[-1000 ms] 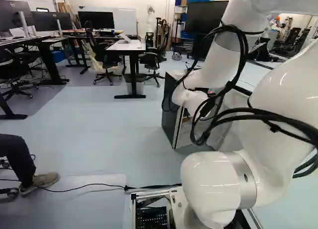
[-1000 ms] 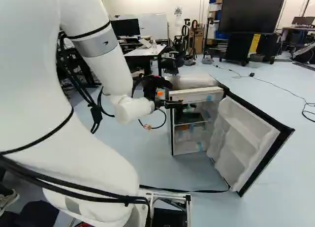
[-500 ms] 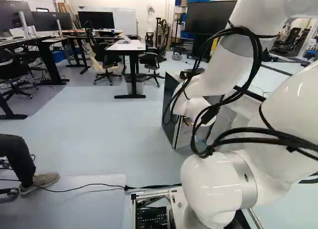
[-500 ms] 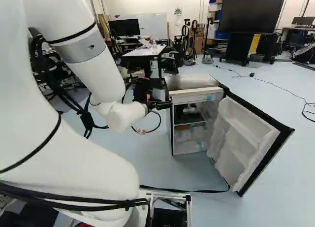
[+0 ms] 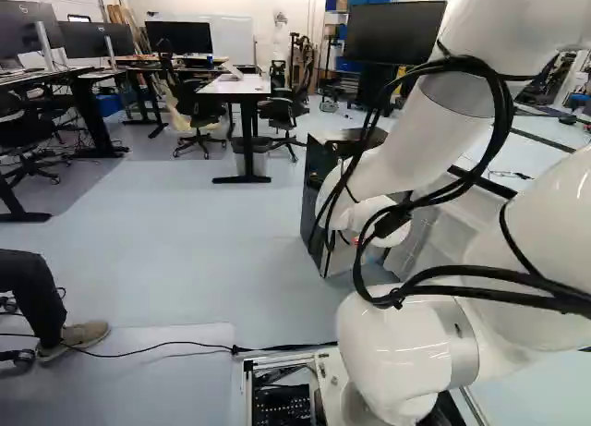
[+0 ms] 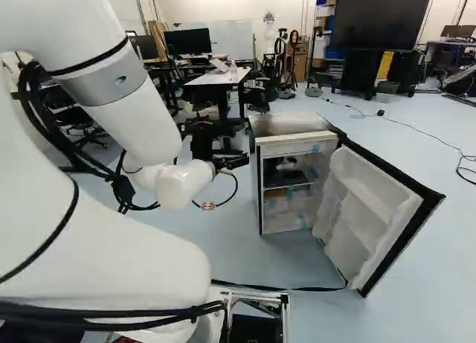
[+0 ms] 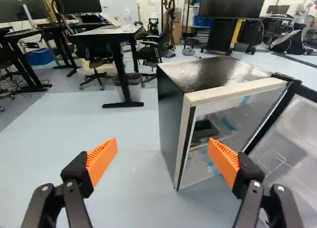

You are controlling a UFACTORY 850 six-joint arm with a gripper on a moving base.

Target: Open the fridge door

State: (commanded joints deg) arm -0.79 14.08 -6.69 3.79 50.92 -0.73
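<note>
In the right base view my gripper (image 6: 235,161) is just left of the fridge (image 6: 296,138), at about the height of its top. The fridge door (image 6: 372,202) stands swung wide, its white inner shelves facing out. From the wrist view, my gripper (image 7: 162,156) is open, its orange pads far apart with nothing between them. Ahead of it is the fridge's front corner, and the door (image 7: 292,139) lies beyond the pad nearer the fridge. The arm hides much of the fridge in the left base view.
Behind the fridge stand a white desk (image 5: 235,86), office chairs (image 5: 282,107) and a large screen (image 6: 381,19). A cable (image 6: 416,127) runs over the floor past the door. A seated person's leg and shoe (image 5: 85,335) show left of the base.
My arm has drawn back, carrying the gripper leftward off the fridge's top front edge in the right base view. The fridge and its door have stayed put, and so has the base.
</note>
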